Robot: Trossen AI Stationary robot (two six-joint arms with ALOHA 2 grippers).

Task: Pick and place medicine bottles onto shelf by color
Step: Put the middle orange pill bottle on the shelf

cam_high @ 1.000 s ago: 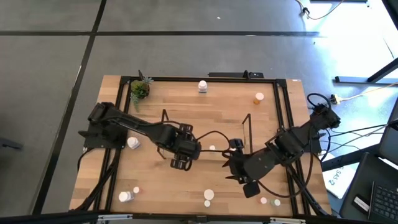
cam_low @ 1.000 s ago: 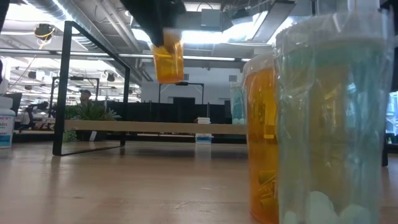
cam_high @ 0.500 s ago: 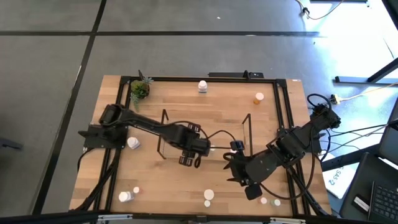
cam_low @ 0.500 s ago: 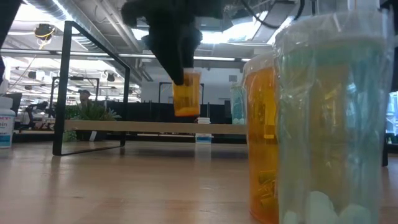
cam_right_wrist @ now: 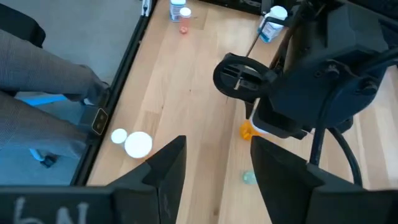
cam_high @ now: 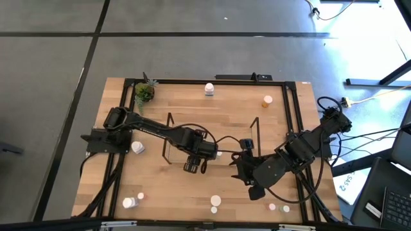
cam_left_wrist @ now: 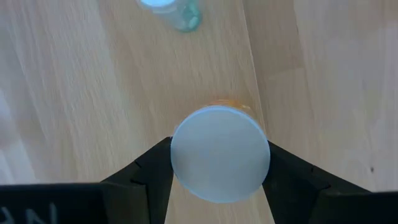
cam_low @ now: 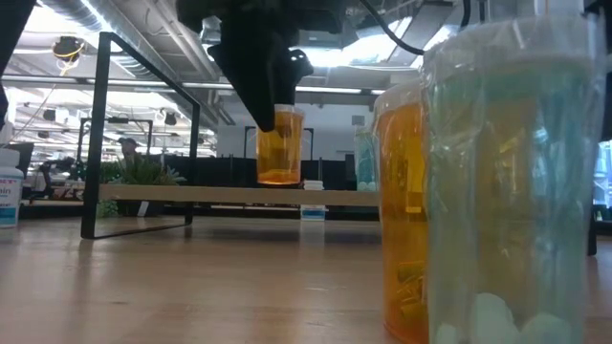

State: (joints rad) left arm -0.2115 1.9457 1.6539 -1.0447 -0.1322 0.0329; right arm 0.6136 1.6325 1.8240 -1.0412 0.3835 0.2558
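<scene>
From above, the left gripper hangs over the shelf mid-table, the right gripper just beside it. Nine loose bottles ring the table near the black frame; the plant fills a far corner.

At table level, an orange bottle stands at the shelf board, clamped from above.

The left wrist shows both fingers pressing its white cap.

The right wrist shows empty, parted fingers over bare wood.

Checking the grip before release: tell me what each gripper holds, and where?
Left gripper holds an orange bottle by its white cap, fingers either side. Right gripper holds nothing.
</scene>
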